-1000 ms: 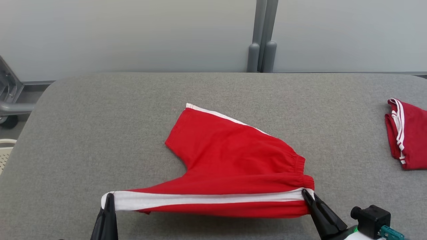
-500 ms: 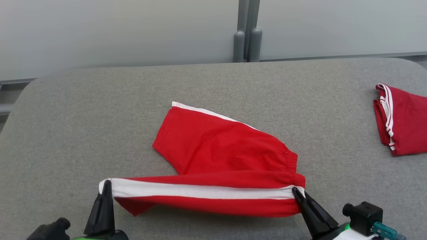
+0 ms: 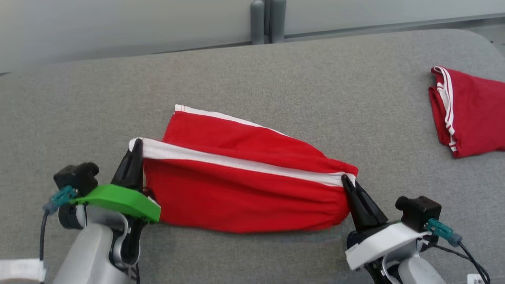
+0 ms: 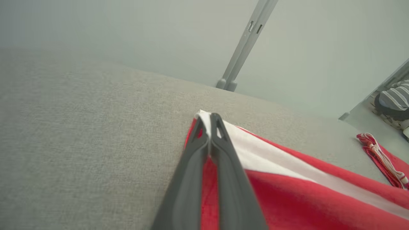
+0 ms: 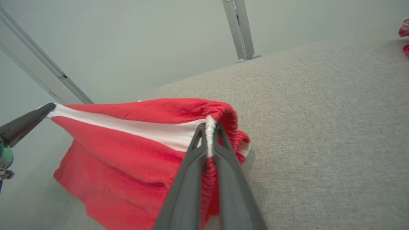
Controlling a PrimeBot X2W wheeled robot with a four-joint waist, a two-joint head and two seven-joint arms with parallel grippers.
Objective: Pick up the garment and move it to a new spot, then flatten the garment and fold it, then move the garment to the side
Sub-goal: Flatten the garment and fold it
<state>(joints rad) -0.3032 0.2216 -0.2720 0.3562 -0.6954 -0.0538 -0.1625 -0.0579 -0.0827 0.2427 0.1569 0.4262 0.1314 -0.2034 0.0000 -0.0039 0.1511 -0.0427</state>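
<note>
We clamp the left claw (image 3: 135,148) on the shorts (image 3: 244,197) at 9 o'clock, the right claw (image 3: 347,180) at 3 o'clock, holding the striped edge taut for folding.

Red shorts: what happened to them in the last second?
The left gripper and right gripper carried the white-striped edge of the red shorts away from the robot, so the near leg now covers most of the far leg. Both stayed shut on the cloth. The folded red garment at the right stayed put; only the camera shifted.
</note>
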